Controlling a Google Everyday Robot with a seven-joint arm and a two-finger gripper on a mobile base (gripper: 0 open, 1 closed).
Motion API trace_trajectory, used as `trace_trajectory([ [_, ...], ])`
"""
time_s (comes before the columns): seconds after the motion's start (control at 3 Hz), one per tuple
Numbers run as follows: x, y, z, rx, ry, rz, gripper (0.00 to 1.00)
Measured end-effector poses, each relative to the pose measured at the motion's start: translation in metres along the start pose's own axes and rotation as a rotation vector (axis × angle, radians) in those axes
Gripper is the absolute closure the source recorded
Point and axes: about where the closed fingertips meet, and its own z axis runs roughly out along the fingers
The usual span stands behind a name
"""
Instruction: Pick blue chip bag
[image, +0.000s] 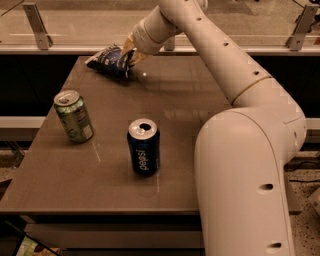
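The blue chip bag (109, 61) is a crumpled dark navy foil bag with white lettering. It rests on the far left part of the brown table (200, 115). My gripper (130, 53) is at the bag's right end and is shut on it. The white arm reaches to it from the lower right, over the table.
A blue Pepsi can (143, 147) stands upright near the table's middle front. A green soda can (74, 116) stands at the left. A ledge with metal brackets (37, 22) runs behind the table. The arm's big base (245, 190) blocks the right front.
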Motion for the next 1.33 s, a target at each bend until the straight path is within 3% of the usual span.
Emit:
trace_trajectory([
  [0.67,-0.006,-0.007,-0.008,0.013,-0.018,-0.004,1.0],
  [1.33,-0.003,-0.018,-0.053,0.096,-0.085,-0.002,1.0],
])
